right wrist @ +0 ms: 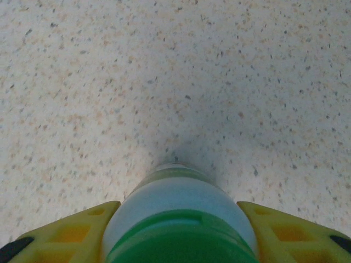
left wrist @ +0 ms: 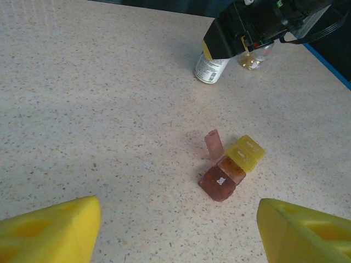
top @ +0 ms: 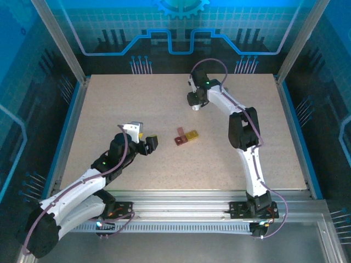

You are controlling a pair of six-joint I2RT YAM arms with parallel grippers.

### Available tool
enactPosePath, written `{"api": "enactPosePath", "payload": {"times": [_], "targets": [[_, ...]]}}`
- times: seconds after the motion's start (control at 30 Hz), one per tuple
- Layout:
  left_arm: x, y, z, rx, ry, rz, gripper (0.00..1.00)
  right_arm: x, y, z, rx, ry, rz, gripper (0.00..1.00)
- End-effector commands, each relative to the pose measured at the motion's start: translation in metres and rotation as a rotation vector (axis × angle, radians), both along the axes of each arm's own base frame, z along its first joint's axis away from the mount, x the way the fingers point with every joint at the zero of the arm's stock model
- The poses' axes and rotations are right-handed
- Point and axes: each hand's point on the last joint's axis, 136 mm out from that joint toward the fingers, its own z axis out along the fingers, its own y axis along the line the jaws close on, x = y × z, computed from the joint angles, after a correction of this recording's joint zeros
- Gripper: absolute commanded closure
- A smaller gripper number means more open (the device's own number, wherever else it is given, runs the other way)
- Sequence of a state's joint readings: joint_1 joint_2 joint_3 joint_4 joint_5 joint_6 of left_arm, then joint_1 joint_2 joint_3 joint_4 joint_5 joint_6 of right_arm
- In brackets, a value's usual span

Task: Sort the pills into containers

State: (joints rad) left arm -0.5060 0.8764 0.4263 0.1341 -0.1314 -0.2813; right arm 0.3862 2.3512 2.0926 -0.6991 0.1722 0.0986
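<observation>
Pill boxes at centre-right of the left wrist view, a red-brown piece and a yellow one touching on the speckled table (left wrist: 82, 109). Left gripper (left wrist: 179, 213) hovers at the bottom edge, fingers wide apart. Top view, upper centre: right gripper (top: 194, 105) clamped around the white bottle (right wrist: 178, 200), green cap (right wrist: 181, 241) on. Amber vial (left wrist: 255, 57) just beside it.

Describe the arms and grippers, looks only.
Both match: the left arm and right arm have white link shells with black joint housings, a purple-grey cable looping outside each, and a small green status light. The left gripper and right gripper carry chunky yellow wedge-shaped fingers with moulded recesses.
</observation>
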Motion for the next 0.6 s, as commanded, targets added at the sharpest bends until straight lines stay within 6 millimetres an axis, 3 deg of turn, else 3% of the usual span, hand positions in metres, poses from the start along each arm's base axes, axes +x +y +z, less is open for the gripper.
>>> {"api": "enactPosePath", "payload": {"times": [0.0, 0.07, 0.2, 0.37, 0.43, 0.57], "targets": [[-0.003, -0.015, 0.012, -0.045, -0.064, -0.085, 0.25, -0.026, 0.019, 0.078, 0.071, -0.098, 0.134, 0.52], [-0.008, -0.030, 0.019, -0.064, -0.100, -0.182, 0.25, -0.054, 0.038, 0.101, 0.141, -0.112, 0.294, 0.53], [-0.032, -0.067, 0.038, -0.019, -0.211, -0.489, 0.26, -0.140, 0.081, 0.148, 0.251, -0.152, 0.731, 0.53], [-0.032, -0.080, 0.055, 0.038, -0.326, -0.591, 0.25, -0.211, 0.100, 0.171, 0.193, -0.178, 1.012, 0.54], [-0.042, -0.088, 0.061, 0.033, -0.344, -0.673, 0.25, -0.244, 0.105, 0.180, 0.216, -0.167, 1.125, 0.55], [-0.053, -0.091, 0.063, 0.012, -0.365, -0.725, 0.25, -0.290, 0.113, 0.194, 0.237, -0.201, 1.275, 0.57]]}}
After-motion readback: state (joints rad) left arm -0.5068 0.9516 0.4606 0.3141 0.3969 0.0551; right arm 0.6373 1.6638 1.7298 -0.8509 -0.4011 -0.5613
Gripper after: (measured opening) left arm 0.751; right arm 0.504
